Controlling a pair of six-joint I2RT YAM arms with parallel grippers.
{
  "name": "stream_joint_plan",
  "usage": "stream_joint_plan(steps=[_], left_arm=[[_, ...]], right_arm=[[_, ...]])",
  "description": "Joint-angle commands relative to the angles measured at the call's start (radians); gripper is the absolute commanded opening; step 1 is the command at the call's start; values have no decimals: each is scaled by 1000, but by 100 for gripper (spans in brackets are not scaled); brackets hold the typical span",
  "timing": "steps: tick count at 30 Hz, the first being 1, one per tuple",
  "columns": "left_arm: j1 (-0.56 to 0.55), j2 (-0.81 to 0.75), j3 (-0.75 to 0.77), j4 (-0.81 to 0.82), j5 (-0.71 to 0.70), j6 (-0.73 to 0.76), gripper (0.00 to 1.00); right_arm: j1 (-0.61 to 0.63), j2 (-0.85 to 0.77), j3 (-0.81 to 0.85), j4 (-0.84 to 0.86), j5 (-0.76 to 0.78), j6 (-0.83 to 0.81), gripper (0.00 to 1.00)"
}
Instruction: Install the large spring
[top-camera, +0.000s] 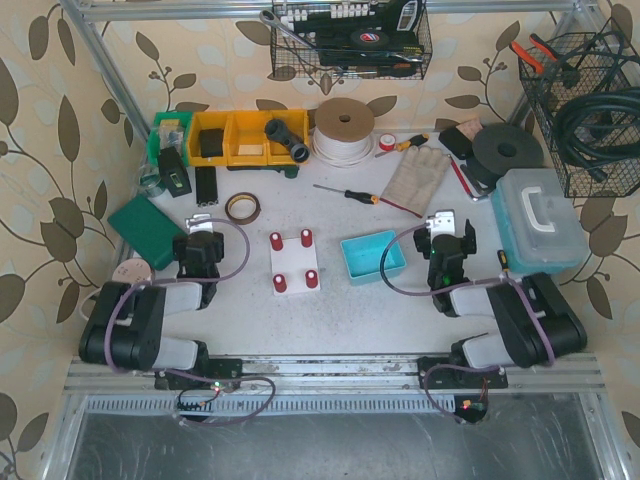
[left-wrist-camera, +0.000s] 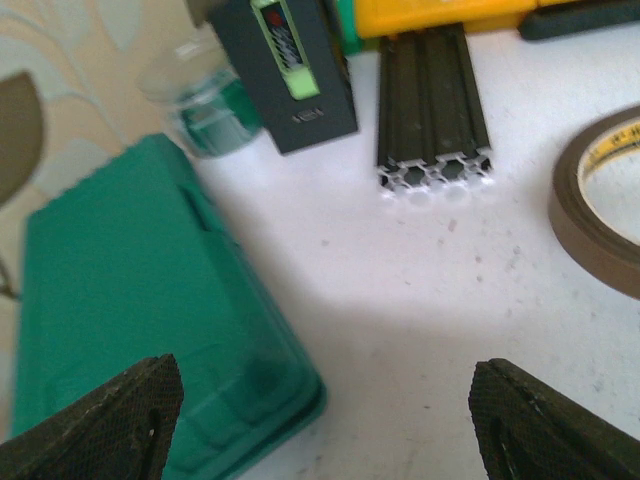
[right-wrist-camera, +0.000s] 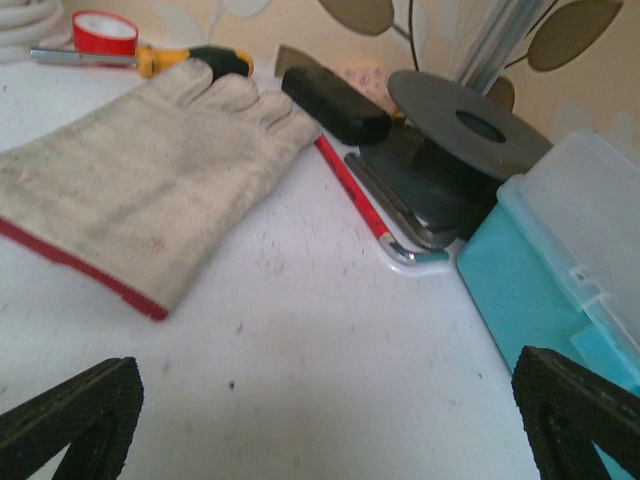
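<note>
Leaf-patterned walls (top-camera: 50, 150), white table (top-camera: 330, 320)

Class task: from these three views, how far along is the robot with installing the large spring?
Done: nothing visible; the red posts on the white base carry no spring. In hand: nothing; the left end effector and right end effector are both open and empty. Left: everything: finding the spring, which I cannot pick out in any view, gripping it and fitting it.
</note>
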Motion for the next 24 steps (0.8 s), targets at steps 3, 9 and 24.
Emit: stream_joint_plan(steps=[3, 9, 24], left_arm=[[65, 166, 18, 256, 202, 30, 82], [69, 173, 43, 214, 181, 16, 82], [73, 165, 51, 185, 179, 2, 83]], right_arm=[[-75, 81, -26, 256, -144, 6, 100], [-118, 134, 46, 129, -218, 35, 99], [-134, 143, 70, 113, -224, 37, 100]])
